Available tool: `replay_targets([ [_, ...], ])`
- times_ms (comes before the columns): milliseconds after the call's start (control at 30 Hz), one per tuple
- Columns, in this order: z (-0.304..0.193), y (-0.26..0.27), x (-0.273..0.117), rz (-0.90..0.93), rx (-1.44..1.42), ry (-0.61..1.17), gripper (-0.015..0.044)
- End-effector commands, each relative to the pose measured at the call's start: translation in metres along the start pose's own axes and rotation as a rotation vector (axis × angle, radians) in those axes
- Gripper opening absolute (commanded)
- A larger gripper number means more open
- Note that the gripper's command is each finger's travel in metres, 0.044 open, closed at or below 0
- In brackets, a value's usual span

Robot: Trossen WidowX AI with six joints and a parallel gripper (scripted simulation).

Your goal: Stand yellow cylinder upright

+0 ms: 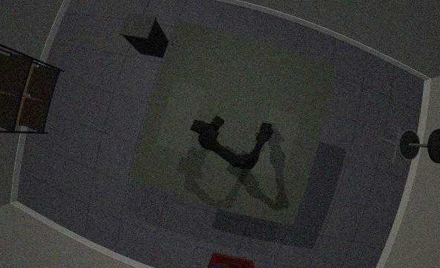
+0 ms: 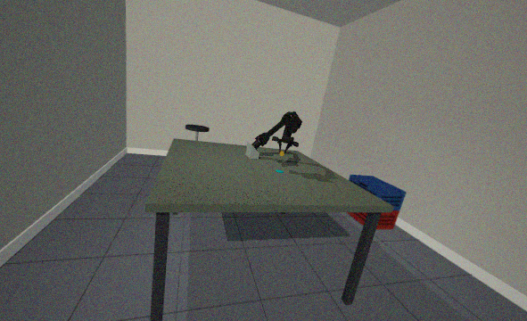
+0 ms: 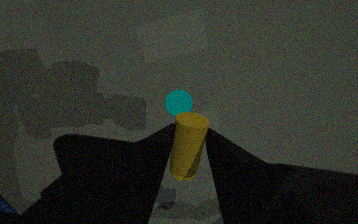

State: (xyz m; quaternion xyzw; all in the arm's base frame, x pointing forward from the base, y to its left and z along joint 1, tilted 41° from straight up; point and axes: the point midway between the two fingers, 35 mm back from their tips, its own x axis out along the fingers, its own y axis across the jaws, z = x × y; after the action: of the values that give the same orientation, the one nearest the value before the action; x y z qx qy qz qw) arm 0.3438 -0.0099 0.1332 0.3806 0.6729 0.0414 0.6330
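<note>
The gripper (image 2: 282, 152) (image 3: 191, 132) is shut on the yellow tall cylinder (image 2: 282, 153) (image 3: 188, 150), one dark finger on each side. In the wrist view one round end of the cylinder faces up the picture and its side runs down between the fingers; its exact tilt is hard to tell. In the exterior view it is a small yellow spot under the fingers, seemingly above the table. The cyan circle (image 2: 279, 171) (image 3: 178, 102) lies flat on the table, nearer the exterior camera than the cylinder. It appears just beyond the cylinder's end in the wrist view. Neither shows in the top view.
The green-grey table (image 1: 242, 56) (image 2: 209, 178) bears the arm (image 1: 223, 152) (image 2: 274, 128) and its shadows. A pale grey block (image 2: 251, 152) is beside the arm's lower end. Blue and red crates (image 2: 379, 189) stand on the floor beyond the table's right edge in the exterior view.
</note>
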Motion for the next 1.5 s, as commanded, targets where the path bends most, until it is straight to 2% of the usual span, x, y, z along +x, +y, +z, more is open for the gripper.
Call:
replay_targets([
  [0,-0.002,-0.002,0.005,-0.028,-0.003,-0.012,0.0105],
  [1467,0.002,-0.008,0.028,-0.209,-0.067,-0.238,0.0105],
])
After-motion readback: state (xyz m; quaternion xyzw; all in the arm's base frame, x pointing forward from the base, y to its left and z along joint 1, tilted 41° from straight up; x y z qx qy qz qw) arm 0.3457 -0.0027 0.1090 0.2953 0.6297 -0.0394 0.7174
